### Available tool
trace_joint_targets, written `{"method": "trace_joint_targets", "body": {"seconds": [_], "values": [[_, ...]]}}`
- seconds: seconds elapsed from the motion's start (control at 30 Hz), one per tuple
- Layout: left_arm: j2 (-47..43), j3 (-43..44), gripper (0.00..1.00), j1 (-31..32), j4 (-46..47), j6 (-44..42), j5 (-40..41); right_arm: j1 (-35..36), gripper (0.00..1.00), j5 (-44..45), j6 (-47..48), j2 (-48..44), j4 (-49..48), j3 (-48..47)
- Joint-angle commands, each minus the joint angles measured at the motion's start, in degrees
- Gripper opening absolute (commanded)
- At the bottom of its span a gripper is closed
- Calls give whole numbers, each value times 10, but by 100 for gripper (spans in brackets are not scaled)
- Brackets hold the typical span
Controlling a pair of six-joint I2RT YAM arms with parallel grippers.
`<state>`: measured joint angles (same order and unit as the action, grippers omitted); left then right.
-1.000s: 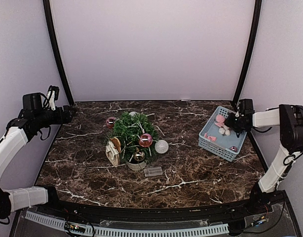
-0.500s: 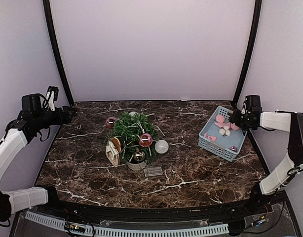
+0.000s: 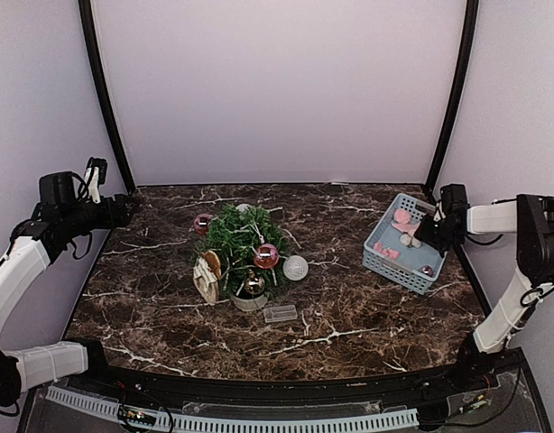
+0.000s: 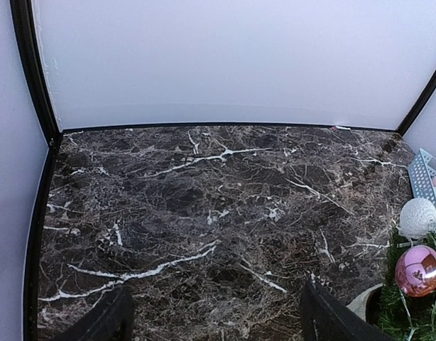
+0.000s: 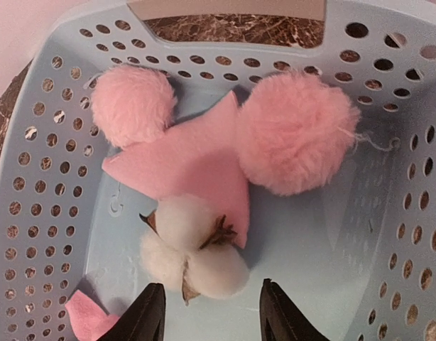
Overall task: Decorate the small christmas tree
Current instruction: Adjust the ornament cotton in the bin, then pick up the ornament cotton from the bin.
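The small christmas tree (image 3: 244, 253) stands mid-table in a pale pot, hung with a pink bauble (image 3: 266, 256), a dark bauble (image 3: 251, 286) and a beige ornament (image 3: 207, 273). My right gripper (image 5: 211, 312) is open inside the blue basket (image 3: 383, 260), its fingertips just short of a white cotton boll (image 5: 193, 249). Beyond the boll lie a pink felt star (image 5: 193, 160) and two pink pom-poms (image 5: 297, 135). My left gripper (image 4: 214, 320) is open above bare table at the far left, nothing between its fingers.
A white ball (image 3: 296, 267) lies right of the tree, a red bauble (image 3: 202, 224) at its back left, and a small clear box (image 3: 280, 313) in front. The basket (image 5: 55, 177) walls closely surround the right gripper. Black frame posts stand at the back corners.
The right gripper lifted toward the wall, then dropped back into the basket over the cotton boll, its jaws widening and narrowing. The left arm has stayed still.
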<state>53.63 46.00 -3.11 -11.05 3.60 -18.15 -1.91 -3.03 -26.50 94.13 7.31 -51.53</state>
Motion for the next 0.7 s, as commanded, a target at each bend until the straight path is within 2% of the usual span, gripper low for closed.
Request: {"method": "trace_joint_targets", "body": {"seconds": [0.0, 0.2, 0.67], "values": [[-3, -7, 83, -2, 14, -6, -10, -4, 47, -17, 19, 35, -14, -34], [-1, -7, 83, -2, 14, -7, -10, -9, 46, -50, 34, 50, -19, -38], [0, -7, 83, -3, 15, -6, -13, -14, 41, -27, 72, 95, 10, -95]]}}
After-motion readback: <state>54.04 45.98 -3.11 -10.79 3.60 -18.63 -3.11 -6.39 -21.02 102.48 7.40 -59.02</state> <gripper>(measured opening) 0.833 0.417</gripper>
